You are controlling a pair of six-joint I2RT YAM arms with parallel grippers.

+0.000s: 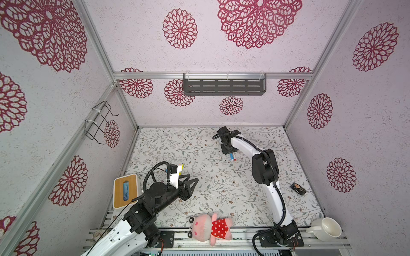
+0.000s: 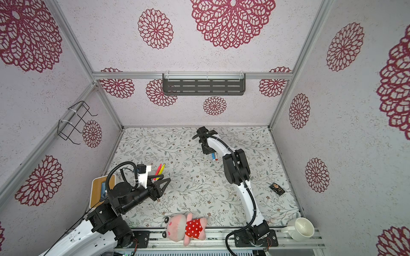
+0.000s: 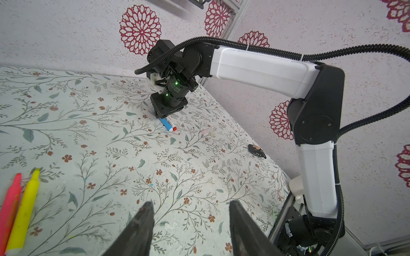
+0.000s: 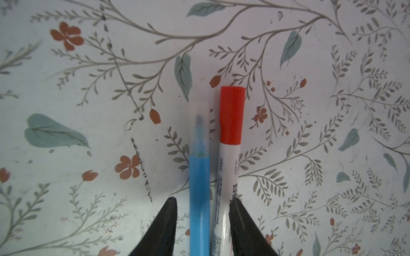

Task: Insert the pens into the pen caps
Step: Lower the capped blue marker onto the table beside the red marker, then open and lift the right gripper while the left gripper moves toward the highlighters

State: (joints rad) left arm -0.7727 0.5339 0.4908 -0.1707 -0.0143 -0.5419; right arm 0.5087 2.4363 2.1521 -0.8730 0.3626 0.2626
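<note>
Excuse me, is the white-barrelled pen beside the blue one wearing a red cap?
Yes, the white-barrelled pen has a red cap over its end.

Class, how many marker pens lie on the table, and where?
4. Blue pen and red-capped white pen lie side by side between the jaws of the right gripper; pink pen and yellow pen near the left gripper. More may be hidden.

Table cover is off-white with grey-green leafy vines and small rusty-brown flowers, walls are pale with big crimson lacy rosettes. Pens: one sky-blue pen, a white pen with tiny dark print and a red cap, a neon pink pen and a neon yellow pen. Plush toy is pale pink in a red dress with white polka dots, mug is plain white.
</note>
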